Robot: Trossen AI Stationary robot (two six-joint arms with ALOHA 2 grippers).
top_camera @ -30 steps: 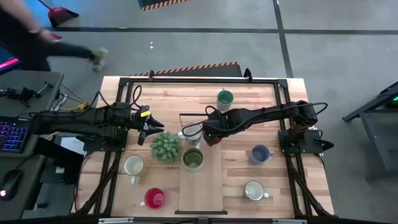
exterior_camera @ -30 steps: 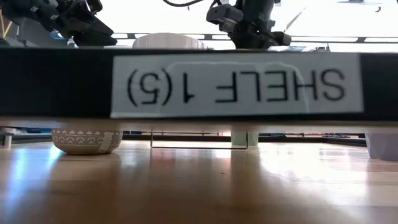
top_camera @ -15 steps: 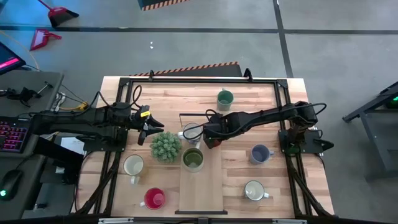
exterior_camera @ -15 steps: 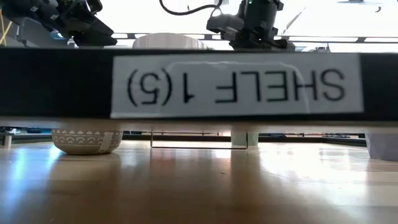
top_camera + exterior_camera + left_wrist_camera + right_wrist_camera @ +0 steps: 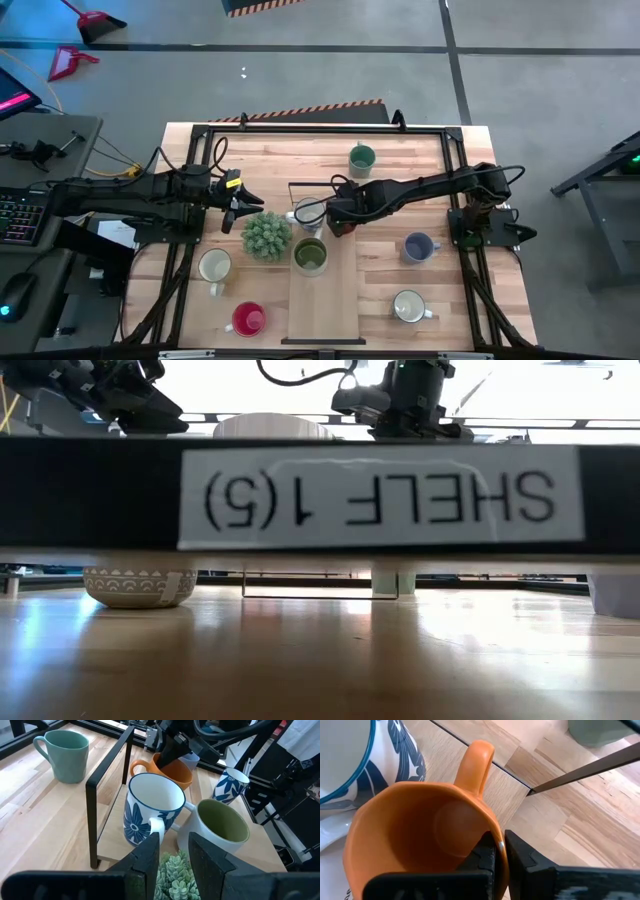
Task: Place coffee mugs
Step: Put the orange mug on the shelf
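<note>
right claw (image 5: 499,851) pinching orange mug (image 5: 420,835) rim, mid-tabletop on shelf board | risk: thin rim grip slips, mug knocks touching blue-flowered mug (image 5: 152,807) | left claw (image 5: 172,851) narrow, idle by plant (image 5: 266,234)

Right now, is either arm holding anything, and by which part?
The right gripper holds the orange mug by its rim, one jaw inside, one outside. The left gripper holds nothing.
</note>
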